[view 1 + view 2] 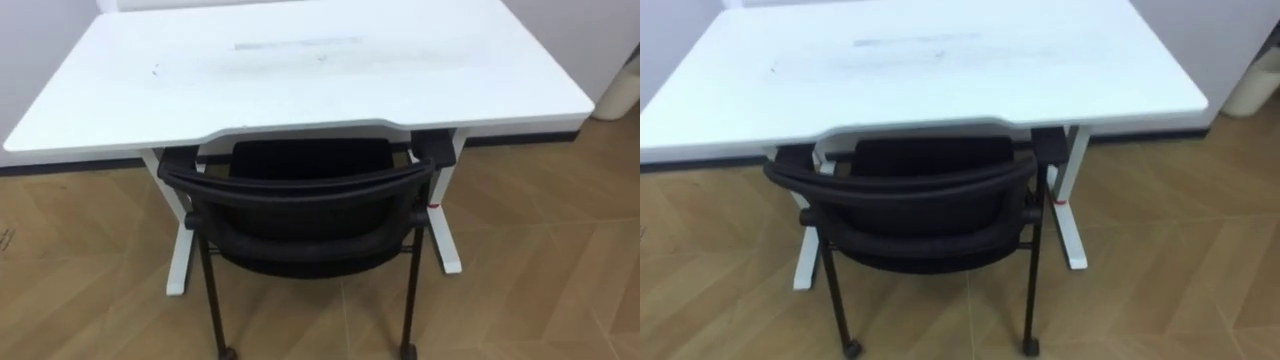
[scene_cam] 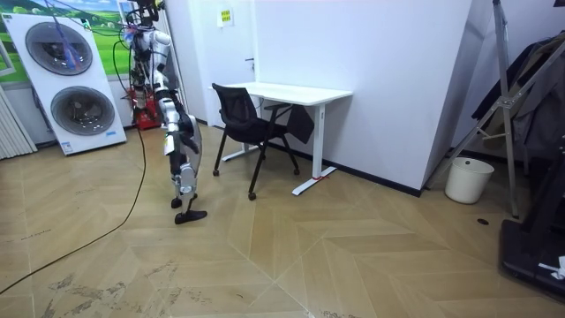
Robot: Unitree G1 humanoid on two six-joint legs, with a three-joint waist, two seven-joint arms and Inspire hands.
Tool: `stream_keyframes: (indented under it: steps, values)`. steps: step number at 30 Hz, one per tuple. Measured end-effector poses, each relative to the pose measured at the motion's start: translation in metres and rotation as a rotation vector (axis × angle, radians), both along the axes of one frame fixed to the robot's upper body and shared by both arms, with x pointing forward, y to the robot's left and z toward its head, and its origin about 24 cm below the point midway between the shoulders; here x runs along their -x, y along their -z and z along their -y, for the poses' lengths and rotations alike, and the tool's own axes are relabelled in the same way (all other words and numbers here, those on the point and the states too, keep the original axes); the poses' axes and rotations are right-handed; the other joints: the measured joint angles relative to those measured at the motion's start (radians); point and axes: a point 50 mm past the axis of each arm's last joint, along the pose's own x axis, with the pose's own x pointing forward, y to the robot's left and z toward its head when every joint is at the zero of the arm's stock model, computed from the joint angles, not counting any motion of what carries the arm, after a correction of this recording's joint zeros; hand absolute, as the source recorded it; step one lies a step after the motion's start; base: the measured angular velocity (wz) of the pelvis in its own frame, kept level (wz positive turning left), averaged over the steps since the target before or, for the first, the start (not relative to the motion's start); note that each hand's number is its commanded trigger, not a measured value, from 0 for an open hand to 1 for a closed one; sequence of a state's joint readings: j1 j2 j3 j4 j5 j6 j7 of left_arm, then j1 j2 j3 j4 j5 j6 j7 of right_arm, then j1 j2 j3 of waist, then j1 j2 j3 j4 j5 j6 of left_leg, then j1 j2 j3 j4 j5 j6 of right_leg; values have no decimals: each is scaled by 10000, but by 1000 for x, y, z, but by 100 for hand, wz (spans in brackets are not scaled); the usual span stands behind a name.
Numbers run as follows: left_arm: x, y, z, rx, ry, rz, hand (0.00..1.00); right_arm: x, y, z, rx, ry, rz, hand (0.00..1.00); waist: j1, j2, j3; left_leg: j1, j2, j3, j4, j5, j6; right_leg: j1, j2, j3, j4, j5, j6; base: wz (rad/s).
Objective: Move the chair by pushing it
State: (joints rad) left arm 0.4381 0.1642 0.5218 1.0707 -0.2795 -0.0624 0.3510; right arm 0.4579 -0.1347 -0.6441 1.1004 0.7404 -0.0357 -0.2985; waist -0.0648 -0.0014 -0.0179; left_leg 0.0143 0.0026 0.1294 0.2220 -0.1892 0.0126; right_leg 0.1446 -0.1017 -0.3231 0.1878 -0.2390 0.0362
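Room view, robot position: the robot stood on the wood floor (image 2: 265, 256), between the stacked washing machines (image 2: 75, 84) and the chair (image 2: 252, 132), with its upper body upright and clear floor between them.
Room view, hands: they were too small against the body to be made out; whether they were open or closed on anything could not be told.
Chair, location: it stood at the near side of the white desk (image 1: 300, 70), seat under the tabletop, backrest turned towards the robot.
Chair, backrest: the curved top rail (image 1: 300, 188) lay just in front of the desk's near edge, below the shallow cut-out in that edge.
Chair, armrests: the front ends (image 1: 437, 150) reached beneath the tabletop.
Chair, base: black legs ran down to casters (image 1: 227, 352) resting on the floor.
Chair, contact: nothing touched it in either eye view.
Desk, frame: white legs (image 1: 180, 250) with flat feet stood on either side of the chair.
Desk, placement: its far edge was set against the white wall (image 2: 380, 79).
Other items: a white bin (image 2: 468, 179) stood by the wall, well apart from the desk, on the room view's right.
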Motion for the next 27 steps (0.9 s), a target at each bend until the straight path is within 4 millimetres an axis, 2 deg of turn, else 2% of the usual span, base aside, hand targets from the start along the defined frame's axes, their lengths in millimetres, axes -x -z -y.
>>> stream_keyframes:
  steps: [2, 5, 6, 8, 11, 14, 16, 17, 18, 19, 20, 27]
  values:
    - [0, 12, 20, 1379, 605, -185, 0, -3, 12, -19, -1263, -799, -134, 0, -144, 7, 6, 65, -7, 59, -13, -21, 15, -1, 50, 224, -7, 1, 0, -11]
    - [-18, 20, 30, 2234, 1429, -9, 0, -20, 20, -28, -2091, -1941, 101, 0, -117, 44, 29, 84, -9, 81, 0, -66, 26, -9, 46, 266, -1, 2, 4, -8]
    - [-29, 23, 33, 2565, 1888, 152, 0, -35, 24, -30, -2354, -2547, 363, 0, -121, 56, 69, 105, -16, 99, -11, -66, 29, -10, 39, 276, -1, 6, 10, -3]
    - [-47, 28, 40, 3032, 2663, 356, 0, -54, 29, -35, -2696, -3330, 782, 0, -133, 61, 87, 157, -33, 100, -66, -61, 32, 11, 30, 263, -12, 8, 13, -2]
    - [-83, 35, 57, 4023, 4449, 675, 0, -102, 37, -46, -3456, -5615, 1536, 0, -144, 57, 151, 118, -116, 81, -90, -61, 33, -13, 37, 263, -27, 6, 18, 1]
    - [-99, 37, 66, 4572, 5485, 879, 0, -121, 39, -51, -3849, -7139, 1832, 0, -156, 43, 173, 69, -145, 43, -88, -60, 33, -24, 32, 206, -64, -6, 45, 6]
    - [-108, 37, 67, 4676, 5929, 871, 0, -128, 39, -53, -4023, -7802, 1909, 0, -157, 79, 240, 24, -143, 67, -102, -61, 31, -87, 33, 221, -45, -6, 45, 5]
    - [-111, 37, 67, 4705, 6072, 878, 0, -129, 39, -54, -4104, -7998, 1881, 0, -144, 93, 245, -21, -143, 68, -102, -61, 31, -143, 33, 225, -30, -5, 45, 4]
    - [-117, 37, 68, 4761, 6333, 939, 0, -134, 39, -56, -4257, -8345, 1882, 0, -133, 64, 276, -52, -148, 78, -120, -60, 31, -227, 32, 236, -30, -4, 46, 0]
    - [-121, 37, 70, 4835, 6548, 968, 0, -136, 40, -58, -4372, -8660, 1886, 0, -127, 123, 347, -55, -161, 95, -173, -59, 31, -257, 26, 254, -37, -3, 47, -3]
    - [-122, 37, 71, 4896, 6595, 991, 0, -137, 40, -59, -4435, -8741, 1901, 0, -133, 128, 359, -57, -166, 100, -190, -59, 31, -273, 24, 254, -39, -3, 47, -3]
    - [-125, 38, 72, 5078, 7071, 889, 0, -135, 42, -64, -4765, -9011, 1827, 0, -149, 122, 309, -19, -189, 95, -286, -59, 31, -280, 18, 209, -37, -2, 48, 0]
